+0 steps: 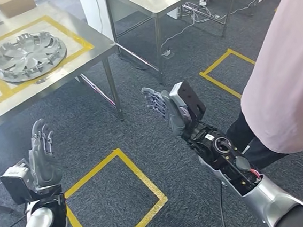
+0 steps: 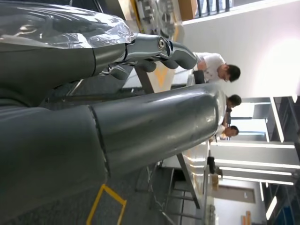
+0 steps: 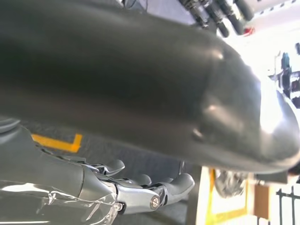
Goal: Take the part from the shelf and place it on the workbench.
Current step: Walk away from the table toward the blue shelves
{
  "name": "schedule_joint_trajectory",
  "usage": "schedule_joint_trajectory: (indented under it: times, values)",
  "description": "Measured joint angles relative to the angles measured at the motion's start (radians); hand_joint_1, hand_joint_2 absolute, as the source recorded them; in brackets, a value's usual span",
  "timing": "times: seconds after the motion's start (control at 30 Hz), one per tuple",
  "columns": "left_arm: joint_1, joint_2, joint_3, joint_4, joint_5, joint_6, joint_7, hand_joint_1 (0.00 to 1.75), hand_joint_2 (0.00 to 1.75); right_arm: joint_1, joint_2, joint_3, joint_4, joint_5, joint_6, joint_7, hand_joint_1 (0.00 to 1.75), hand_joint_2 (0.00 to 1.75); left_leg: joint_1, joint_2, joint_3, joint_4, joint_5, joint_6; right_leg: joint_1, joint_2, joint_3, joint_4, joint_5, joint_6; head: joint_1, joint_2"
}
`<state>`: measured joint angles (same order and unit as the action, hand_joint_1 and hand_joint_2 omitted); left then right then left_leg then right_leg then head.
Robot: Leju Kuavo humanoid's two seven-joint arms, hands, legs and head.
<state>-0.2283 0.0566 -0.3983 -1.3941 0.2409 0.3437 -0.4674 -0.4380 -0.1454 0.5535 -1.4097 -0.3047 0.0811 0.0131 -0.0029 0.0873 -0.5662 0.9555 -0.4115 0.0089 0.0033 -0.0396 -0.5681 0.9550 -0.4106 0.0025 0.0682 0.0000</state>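
A: Where is the part?
B: A silver wheel cover point(image 1: 29, 54) is seen flat on the steel workbench point(image 1: 95, 54), at about 10 o'clock in the head view, inside a yellow taped square point(image 1: 79, 41). It is judged to be the task's part, already set down; that cannot be confirmed.

A: And the hands?
B: Left hand point(image 1: 43, 155) is held up at 8 o'clock, fingers apart, nothing in it. Right hand point(image 1: 162, 106) is stretched forward near centre, fingers spread, empty. Both are well apart from the workbench, so the placing step is judged done, with the arms held free of the table edge.

A: What is cut off or unclear?
B: No shelf can be picked out. A person in a pink shirt point(image 1: 283, 68) stands at 3 o'clock, cut by the frame. In the wrist views the fingers are crowded by blurred grey thumbs; a slice of the wheel cover point(image 3: 229, 183) is just made out.
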Motion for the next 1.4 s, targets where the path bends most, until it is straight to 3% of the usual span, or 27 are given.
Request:
schedule_joint_trajectory:
  times: [0.03, 0.1, 0.17, 0.2, 0.23, 0.27, 0.3, 0.33, 0.4, 0.47, 0.53, 0.57, 0.63, 0.7, 0.73, 0.77, 0.8, 0.83, 0.93, 1.1, 1.2, 1.27, 1.33, 1.4]
  values:
    - [-0.001, 0.000, 0.000, -0.001, 0.000, 0.000, 0.001, 0.00, 0.00, 0.000, 0.000, 0.000, 0.000, 0.000, 0.001, 0.000, 0.00, 0.00, 0.001, 0.002, 0.001, 0.001, -0.003, -0.005, -0.003, 0.010, 0.001, -0.003, 0.003, -0.005, -0.001, 0.000]
    - [-0.003, 0.001, 0.000, -0.002, -0.002, 0.002, 0.002, 0.00, 0.00, -0.003, -0.001, 0.000, -0.001, -0.001, 0.003, 0.000, 0.00, 0.00, 0.004, -0.028, -0.012, 0.039, -0.032, -0.017, -0.011, 0.028, 0.005, -0.012, 0.010, -0.014, -0.006, 0.000]
    - [-0.001, 0.002, 0.000, -0.002, -0.003, 0.004, 0.004, 0.00, 0.00, -0.005, -0.001, 0.001, -0.001, -0.001, 0.005, 0.000, 0.00, 0.00, 0.009, -0.070, -0.069, 0.162, -0.098, -0.027, -0.015, 0.043, 0.003, -0.015, 0.015, -0.020, -0.019, 0.000]
    - [0.001, 0.002, 0.000, -0.002, -0.004, 0.005, 0.005, 0.00, 0.00, -0.005, -0.001, 0.002, -0.001, -0.001, 0.005, 0.000, 0.00, 0.00, 0.011, -0.079, -0.106, 0.237, -0.130, -0.030, -0.016, 0.052, 0.001, -0.015, 0.015, -0.022, -0.026, 0.000]
    - [0.003, 0.003, 0.000, -0.002, -0.004, 0.007, 0.007, 0.00, 0.00, -0.004, -0.001, 0.002, -0.001, -0.001, 0.005, 0.001, 0.00, 0.00, 0.013, -0.081, -0.135, 0.293, -0.147, -0.033, -0.016, 0.061, 0.000, -0.014, 0.016, -0.022, -0.031, 0.000]
    - [0.005, 0.003, 0.000, -0.002, -0.004, 0.008, 0.008, 0.00, 0.00, -0.002, -0.001, 0.003, -0.001, -0.001, 0.005, 0.001, 0.00, 0.00, 0.015, -0.081, -0.147, 0.313, -0.144, -0.036, -0.017, 0.071, -0.001, -0.014, 0.017, -0.021, -0.035, 0.000]
    - [0.006, 0.003, 0.000, -0.002, -0.004, 0.008, 0.009, 0.00, 0.00, -0.002, -0.001, 0.004, -0.001, -0.001, 0.005, 0.001, 0.00, 0.00, 0.018, -0.082, -0.138, 0.290, -0.121, -0.037, -0.019, 0.081, -0.001, -0.013, 0.017, -0.019, -0.037, 0.000]
    - [0.007, 0.003, 0.000, -0.002, -0.005, 0.009, 0.009, 0.00, 0.00, -0.001, -0.001, 0.004, -0.001, -0.001, 0.005, 0.001, 0.00, 0.00, 0.021, -0.087, -0.111, 0.230, -0.085, -0.039, -0.021, 0.092, -0.001, -0.012, 0.017, -0.016, -0.039, 0.000]
    - [0.007, 0.003, 0.000, -0.002, -0.005, 0.009, 0.009, 0.00, 0.00, -0.001, -0.001, 0.005, -0.001, -0.001, 0.005, 0.001, 0.00, 0.00, 0.029, -0.118, -0.042, 0.082, -0.020, -0.042, -0.024, 0.112, -0.005, -0.005, 0.015, -0.005, -0.045, 0.000]
    - [0.007, 0.003, 0.000, -0.003, -0.006, 0.009, 0.010, 0.00, 0.00, 0.000, -0.001, 0.006, -0.001, -0.002, 0.005, 0.002, 0.00, 0.00, 0.032, -0.140, -0.012, 0.014, -0.001, -0.039, -0.024, 0.129, -0.013, 0.000, 0.014, 0.008, -0.047, 0.000]
    - [0.008, 0.002, 0.000, -0.003, -0.006, 0.007, 0.010, 0.00, 0.00, 0.001, -0.001, 0.007, -0.001, -0.005, 0.004, 0.002, 0.00, 0.00, 0.027, -0.128, -0.011, 0.013, -0.002, -0.026, -0.026, 0.145, -0.018, -0.003, 0.018, 0.022, -0.043, 0.000]
    - [0.007, 0.002, 0.000, -0.004, -0.006, 0.005, 0.010, 0.00, 0.00, 0.002, -0.002, 0.007, -0.001, -0.008, 0.003, 0.003, 0.00, 0.00, 0.027, -0.119, -0.010, 0.012, -0.001, -0.018, -0.028, 0.141, -0.019, -0.001, 0.016, 0.027, -0.042, 0.000]
    - [0.005, 0.001, 0.000, -0.004, -0.006, 0.002, 0.010, 0.00, 0.00, 0.002, -0.004, 0.007, -0.001, -0.014, 0.001, 0.004, 0.00, 0.00, 0.027, -0.101, -0.008, 0.008, 0.001, -0.004, -0.027, 0.103, -0.039, 0.048, -0.015, 0.035, -0.032, 0.000]
    - [0.006, 0.000, 0.000, -0.005, -0.005, 0.000, 0.010, 0.00, 0.00, 0.001, -0.004, 0.008, -0.001, -0.017, 0.001, 0.005, 0.00, 0.00, 0.023, -0.082, -0.007, 0.008, -0.001, 0.004, -0.024, 0.059, -0.098, 0.181, -0.083, 0.039, -0.017, 0.000]
    - [0.006, 0.000, 0.000, -0.005, -0.004, 0.000, 0.010, 0.00, 0.00, 0.002, -0.004, 0.008, -0.001, -0.017, 0.001, 0.004, 0.00, 0.00, 0.020, -0.072, -0.007, 0.008, -0.002, 0.006, -0.023, 0.051, -0.132, 0.255, -0.113, 0.039, -0.012, 0.000]
    - [0.007, 0.000, 0.000, -0.005, -0.004, 0.000, 0.010, 0.00, 0.00, 0.003, -0.004, 0.009, 0.000, -0.018, 0.002, 0.004, 0.00, 0.00, 0.018, -0.062, -0.006, 0.008, -0.002, 0.007, -0.023, 0.048, -0.154, 0.304, -0.128, 0.039, -0.008, 0.000]
    - [0.007, 0.000, 0.000, -0.005, -0.003, 0.001, 0.010, 0.00, 0.00, 0.004, -0.004, 0.010, 0.000, -0.018, 0.003, 0.004, 0.00, 0.00, 0.016, -0.053, -0.005, 0.008, -0.004, 0.008, -0.023, 0.047, -0.158, 0.315, -0.124, 0.037, -0.005, 0.000]
    - [0.007, 0.000, 0.000, -0.005, -0.003, 0.002, 0.010, 0.00, 0.00, 0.004, -0.004, 0.010, 0.000, -0.018, 0.003, 0.004, 0.00, 0.00, 0.014, -0.045, -0.003, 0.008, -0.005, 0.008, -0.022, 0.044, -0.141, 0.284, -0.101, 0.033, -0.002, 0.000]
    - [0.007, 0.000, 0.000, -0.005, -0.002, 0.003, 0.010, 0.00, 0.00, 0.002, -0.004, 0.009, 0.000, -0.018, 0.002, 0.003, 0.00, 0.00, 0.010, -0.028, 0.004, 0.008, -0.009, 0.007, -0.017, 0.026, -0.052, 0.116, -0.015, 0.019, 0.007, 0.000]
    - [0.007, 0.000, 0.000, -0.005, -0.002, 0.003, 0.010, 0.00, 0.00, 0.002, -0.004, 0.009, 0.000, -0.018, 0.002, 0.003, 0.00, 0.00, 0.010, -0.025, 0.006, 0.008, -0.010, 0.006, -0.015, 0.016, -0.033, 0.079, 0.000, 0.015, 0.008, 0.000]
    - [0.007, 0.000, 0.000, -0.006, -0.002, 0.004, 0.010, 0.00, 0.00, 0.000, -0.004, 0.009, 0.000, -0.018, 0.002, 0.002, 0.00, 0.00, 0.006, -0.011, 0.007, 0.008, -0.013, 0.000, 0.001, -0.021, -0.009, 0.024, -0.002, 0.003, 0.007, 0.000]
    - [0.007, 0.000, 0.000, -0.008, -0.002, 0.005, 0.011, 0.00, 0.00, 0.000, -0.004, 0.010, -0.005, -0.018, 0.001, 0.001, 0.00, 0.00, 0.006, -0.035, -0.016, 0.067, -0.054, -0.019, 0.001, 0.003, -0.006, 0.002, 0.004, -0.014, -0.004, 0.000]
    - [0.010, 0.001, 0.000, -0.010, -0.001, 0.006, 0.012, 0.00, 0.00, 0.004, -0.004, 0.011, -0.009, -0.018, 0.001, 0.000, 0.00, 0.00, 0.010, -0.074, -0.081, 0.208, -0.128, -0.037, -0.006, 0.042, -0.007, -0.005, 0.013, -0.026, -0.020, 0.000]
    - [0.014, 0.002, 0.000, -0.010, -0.001, 0.007, 0.012, 0.00, 0.00, 0.008, -0.004, 0.012, -0.009, -0.018, 0.001, 0.001, 0.00, 0.00, 0.011, -0.081, -0.139, 0.314, -0.157, -0.040, -0.006, 0.064, -0.009, -0.005, 0.014, -0.027, -0.029, 0.000]
